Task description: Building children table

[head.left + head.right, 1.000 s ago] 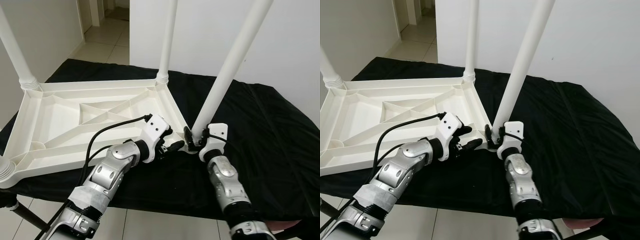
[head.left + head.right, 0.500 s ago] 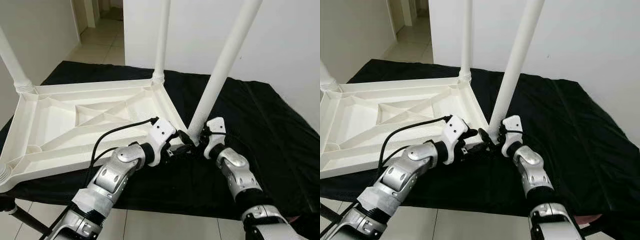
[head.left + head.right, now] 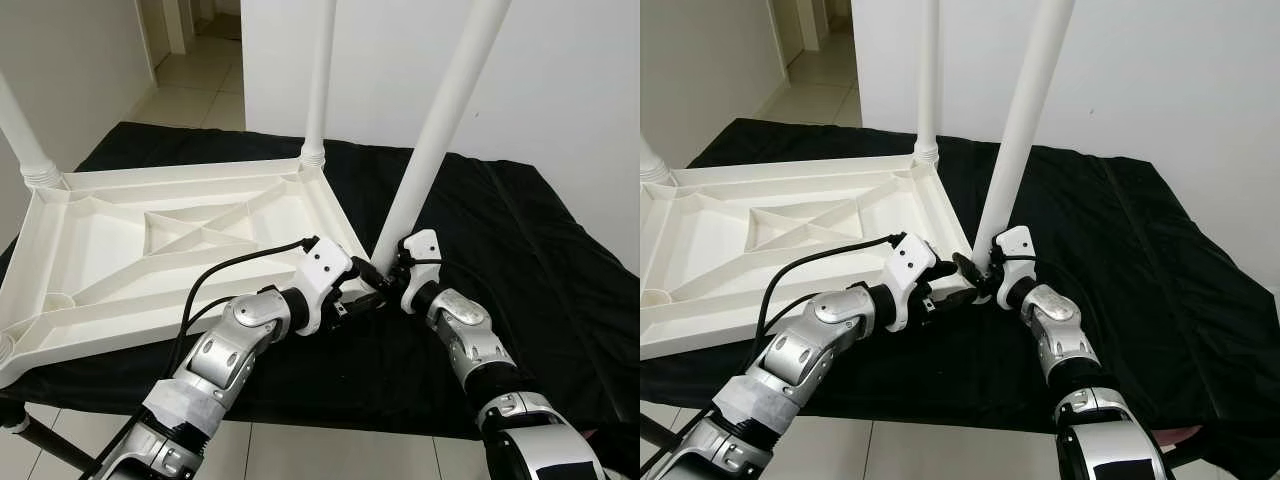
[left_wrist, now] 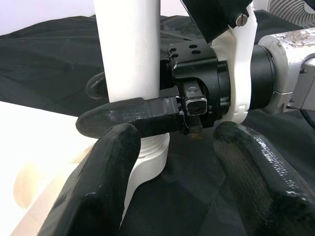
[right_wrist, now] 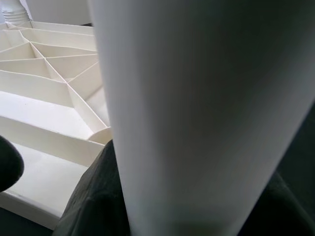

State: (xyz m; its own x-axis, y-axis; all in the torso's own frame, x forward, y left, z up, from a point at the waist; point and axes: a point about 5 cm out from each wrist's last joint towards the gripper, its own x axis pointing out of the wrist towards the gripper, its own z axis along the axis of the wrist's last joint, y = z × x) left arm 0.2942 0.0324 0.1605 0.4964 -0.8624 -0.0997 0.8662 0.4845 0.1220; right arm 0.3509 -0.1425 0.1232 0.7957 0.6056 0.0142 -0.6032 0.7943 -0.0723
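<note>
Gripping the smooth, rigid white table leg low, just above its corner socket on the upturned tabletop, the right gripper is clenched on it while the left gripper waits released beside the base.

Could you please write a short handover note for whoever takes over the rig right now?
Right tool: shut on the near-right leg, low, just above its socket.
Left tool: open, fingers beside that same corner, holding nothing.
Tabletop lies upside down on the black cloth. The far-right leg and far-left leg stand in their sockets.
Left: the gripped leg leans, so it looks not fully seated; the near-left corner is cut off, so check it.
</note>
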